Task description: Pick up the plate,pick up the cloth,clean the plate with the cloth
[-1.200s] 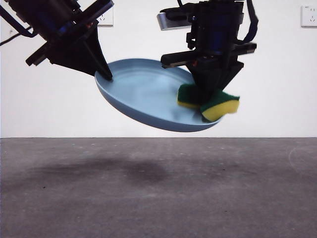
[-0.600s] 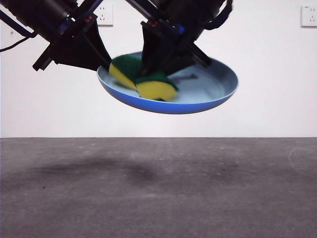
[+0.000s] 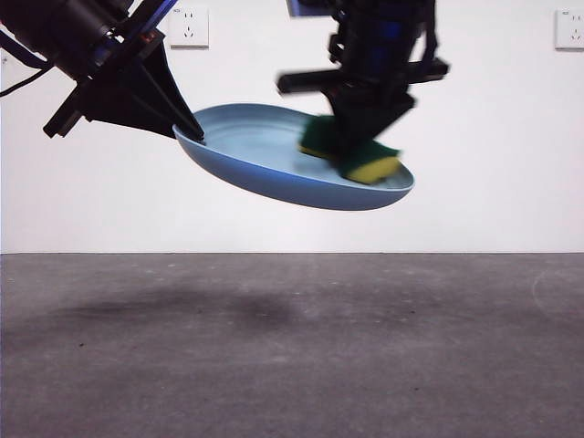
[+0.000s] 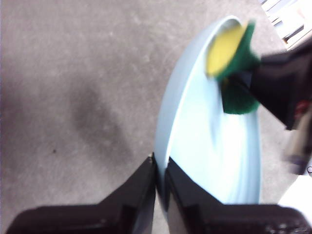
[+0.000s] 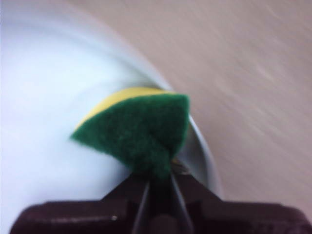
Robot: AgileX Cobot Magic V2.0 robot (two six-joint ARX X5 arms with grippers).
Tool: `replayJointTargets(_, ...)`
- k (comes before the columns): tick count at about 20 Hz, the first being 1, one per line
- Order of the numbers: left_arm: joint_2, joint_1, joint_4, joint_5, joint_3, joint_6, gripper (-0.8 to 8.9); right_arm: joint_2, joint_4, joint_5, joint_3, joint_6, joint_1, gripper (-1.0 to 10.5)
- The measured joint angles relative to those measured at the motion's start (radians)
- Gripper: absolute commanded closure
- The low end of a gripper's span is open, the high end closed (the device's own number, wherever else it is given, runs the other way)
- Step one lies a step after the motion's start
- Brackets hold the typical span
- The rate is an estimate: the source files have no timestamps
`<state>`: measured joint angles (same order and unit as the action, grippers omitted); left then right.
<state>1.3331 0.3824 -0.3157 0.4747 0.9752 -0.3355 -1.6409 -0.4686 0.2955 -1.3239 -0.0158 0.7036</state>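
Note:
The light-blue plate (image 3: 265,155) hangs tilted in the air above the table. My left gripper (image 3: 189,135) is shut on its left rim, as the left wrist view (image 4: 161,168) shows, with the plate (image 4: 214,161) stretching away from the jaws. My right gripper (image 3: 358,151) comes down from above and is shut on the cloth, a yellow sponge with a green top (image 3: 360,162). The sponge presses on the plate's inner surface near its right rim. In the right wrist view the sponge (image 5: 141,134) sits between the jaws (image 5: 158,187) against the plate (image 5: 44,97).
The dark grey table (image 3: 292,347) lies below the plate, with the plate's shadow on it. A white wall with two sockets (image 3: 188,27) stands behind.
The sponge has swept from the plate's left side to its right side. The plate's right edge has tipped down again. The left gripper has held its place.

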Motion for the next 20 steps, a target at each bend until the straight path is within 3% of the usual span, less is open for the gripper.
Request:
replayJointTargets(3,0.0,0.001,-0.026,-0.029,0.0,0.012,8.22,0.0,0.028,-0.332,0.0,-0.011,-0.011,9.6)
replayJointTargets(5,0.0,0.014,-0.027,-0.098,0.0,0.051,8.22,0.0,-0.035,-0.473,0.0,-0.015,-0.005,9.6)
replayJointTargets(7,0.0,0.024,-0.026,-0.222,0.002,0.09,8.22,0.0,-0.172,-0.474,0.0,-0.014,0.003,9.6)
replayJointTargets(10,0.006,0.02,-0.031,-0.424,0.01,0.143,8.22,0.009,-0.336,-0.4,0.006,-0.013,0.0,9.6)
replayJointTargets(20,0.3,-0.001,-0.034,-0.566,0.015,0.169,8.12,0.335,-0.379,-0.37,0.008,-0.01,-0.004,9.6)
